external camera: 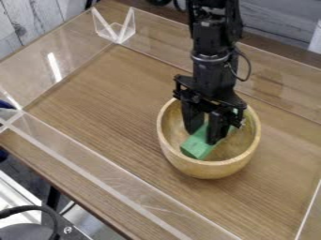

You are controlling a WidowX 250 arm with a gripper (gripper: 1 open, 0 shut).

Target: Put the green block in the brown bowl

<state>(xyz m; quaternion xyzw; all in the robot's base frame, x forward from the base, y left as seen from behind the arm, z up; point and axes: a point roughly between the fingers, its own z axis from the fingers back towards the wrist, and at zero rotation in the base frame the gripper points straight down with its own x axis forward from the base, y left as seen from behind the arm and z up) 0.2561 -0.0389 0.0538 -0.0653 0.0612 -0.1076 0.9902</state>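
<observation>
Placing or releasing in hand, by judgement; green block (196,145) inside brown bowl (207,169), directly below and between the fingers of the gripper (204,127); cannot tell whether gripped or released; next calls for confirming release, then lifting straight up, clear of the rim.

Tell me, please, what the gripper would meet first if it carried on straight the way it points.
Probably the green block in the brown bowl, just below the gripper, though depth is unclear.
</observation>
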